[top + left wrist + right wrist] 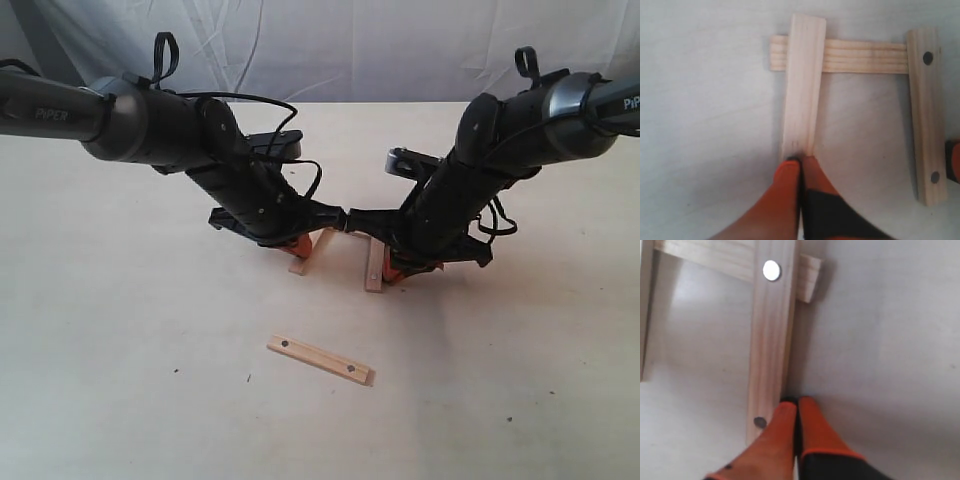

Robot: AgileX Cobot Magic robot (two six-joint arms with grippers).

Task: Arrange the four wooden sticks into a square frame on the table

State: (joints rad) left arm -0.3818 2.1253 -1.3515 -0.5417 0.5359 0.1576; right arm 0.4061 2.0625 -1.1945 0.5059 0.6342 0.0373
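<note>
Three of the wooden sticks form a U on the table [120,330]. A plain stick [802,85] and a dotted stick [926,115] each lie across one end of a plain cross stick [860,56]. My left gripper [800,161] is shut, its orange tips touching the near end of the plain stick. My right gripper [796,402] is shut too, its tips against the outer edge of the dotted stick [771,340], near the dark dot. The fourth stick [319,360], dotted, lies alone nearer the front. In the exterior view the arms hide the cross stick.
Both arms meet over the middle of the table, wrists nearly touching [347,215]. A white cloth backdrop [330,45] hangs behind the table. An orange fingertip of the right gripper [954,162] shows beside the dotted stick in the left wrist view.
</note>
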